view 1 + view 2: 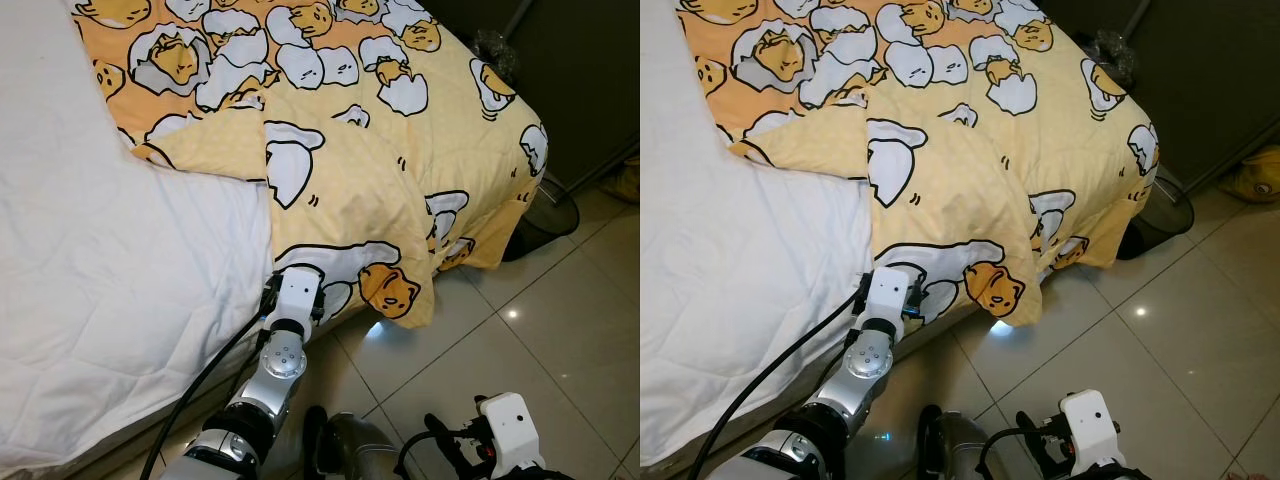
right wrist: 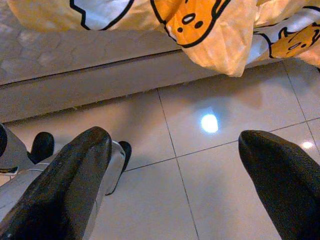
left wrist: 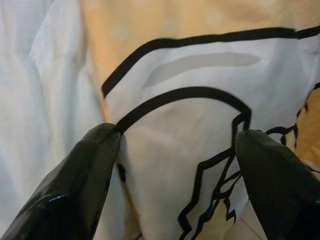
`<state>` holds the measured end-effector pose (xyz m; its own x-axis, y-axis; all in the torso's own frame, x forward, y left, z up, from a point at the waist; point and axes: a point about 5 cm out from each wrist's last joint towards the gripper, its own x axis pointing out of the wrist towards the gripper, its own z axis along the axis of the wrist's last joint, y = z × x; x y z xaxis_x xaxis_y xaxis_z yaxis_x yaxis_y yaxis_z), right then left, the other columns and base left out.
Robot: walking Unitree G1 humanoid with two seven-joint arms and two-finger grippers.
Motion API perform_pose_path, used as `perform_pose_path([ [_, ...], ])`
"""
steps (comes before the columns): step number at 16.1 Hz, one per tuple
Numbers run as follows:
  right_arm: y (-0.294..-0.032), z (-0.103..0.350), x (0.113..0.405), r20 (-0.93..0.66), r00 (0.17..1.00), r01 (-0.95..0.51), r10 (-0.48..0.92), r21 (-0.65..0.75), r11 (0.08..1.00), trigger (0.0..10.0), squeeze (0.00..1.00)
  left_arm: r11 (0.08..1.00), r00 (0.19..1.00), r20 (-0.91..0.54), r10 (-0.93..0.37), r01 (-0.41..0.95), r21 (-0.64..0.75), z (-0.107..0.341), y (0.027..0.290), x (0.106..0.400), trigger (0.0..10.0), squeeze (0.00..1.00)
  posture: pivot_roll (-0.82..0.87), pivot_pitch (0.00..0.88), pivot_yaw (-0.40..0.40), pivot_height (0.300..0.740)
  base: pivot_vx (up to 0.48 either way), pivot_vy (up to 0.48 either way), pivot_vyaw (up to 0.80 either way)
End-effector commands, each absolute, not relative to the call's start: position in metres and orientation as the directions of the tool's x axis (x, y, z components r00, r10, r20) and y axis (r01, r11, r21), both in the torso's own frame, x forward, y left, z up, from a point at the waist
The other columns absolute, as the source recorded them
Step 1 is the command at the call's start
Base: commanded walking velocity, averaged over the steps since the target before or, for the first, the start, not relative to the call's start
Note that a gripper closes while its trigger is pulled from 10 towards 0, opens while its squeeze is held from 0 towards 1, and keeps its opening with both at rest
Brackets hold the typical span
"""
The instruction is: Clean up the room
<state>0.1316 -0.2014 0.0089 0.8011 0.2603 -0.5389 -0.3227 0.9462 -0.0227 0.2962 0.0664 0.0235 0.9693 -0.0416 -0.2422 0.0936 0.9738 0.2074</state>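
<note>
One bed (image 1: 90, 300) carries a white sheet along its near edge and a yellow blanket (image 1: 350, 150) printed with egg cartoons, which spills over the foot corner towards the tiled floor (image 1: 520, 350). Judged untidy, the blanket wants straightening. Left gripper (image 3: 175, 150) sits at the blanket's hanging hem on the bed's near edge, fingers apart, cloth between them, not yet pinched. Right gripper (image 2: 175, 165) hangs low over the floor, fingers apart, empty.

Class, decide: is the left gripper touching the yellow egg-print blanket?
Cannot tell. In the left wrist view the left gripper is open, its fingers straddling the blanket edge, but neither contact nor gap shows plainly.
</note>
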Motion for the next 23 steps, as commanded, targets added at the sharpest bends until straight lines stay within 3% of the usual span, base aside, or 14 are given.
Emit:
perform_pose_path([
  [1,-0.209,0.009,0.126,-0.563,0.791,-0.316,0.24,-0.039,0.948,10.0,0.0,0.977,0.963,-0.267,-0.039,0.093,0.19,0.019,0.059,0.291,10.0,0.0,-0.15,0.205,-0.174,0.732,0.0,0.0,0.0],
  [6,-0.208,0.008,0.126,-0.569,0.785,-0.322,0.247,-0.033,0.946,10.0,0.0,0.976,0.926,-0.353,-0.133,0.184,0.114,0.007,0.04,0.278,10.0,0.0,-0.15,0.21,-0.174,0.732,0.0,0.0,0.0],
  [8,-0.208,0.007,0.125,-0.571,0.783,-0.323,0.247,-0.034,0.946,10.0,0.0,0.962,0.91,-0.333,-0.247,0.272,0.031,0.013,0.023,0.278,10.0,0.0,-0.15,0.21,-0.174,0.732,0.0,0.0,0.0],
  [10,-0.21,0.008,0.125,-0.573,0.782,-0.323,0.245,-0.035,0.946,10.0,0.0,0.949,0.899,-0.334,-0.284,0.312,0.033,0.015,0.017,0.279,10.0,0.0,-0.15,0.209,-0.178,0.732,0.0,0.0,0.0],
  [12,-0.21,0.007,0.125,-0.58,0.778,-0.324,0.243,-0.038,0.945,10.0,0.0,0.957,0.895,-0.387,-0.222,0.275,0.087,0.011,0.027,0.284,10.0,0.0,-0.16,0.207,-0.177,0.732,0.0,0.0,0.0],
  [15,-0.211,0.007,0.124,-0.579,0.779,-0.322,0.24,-0.042,0.946,10.0,0.0,0.976,0.955,-0.279,-0.101,0.15,0.158,0.024,0.048,0.298,10.0,0.0,-0.16,0.21,-0.175,0.732,0.0,0.0,0.0],
  [23,-0.204,0.017,0.123,-0.52,0.798,-0.314,0.305,0.073,0.946,10.0,0.0,0.978,0.966,-0.253,-0.06,0.108,0.179,0.018,0.051,0.289,10.0,0.0,-0.16,0.231,-0.179,0.732,0.0,0.0,0.0],
])
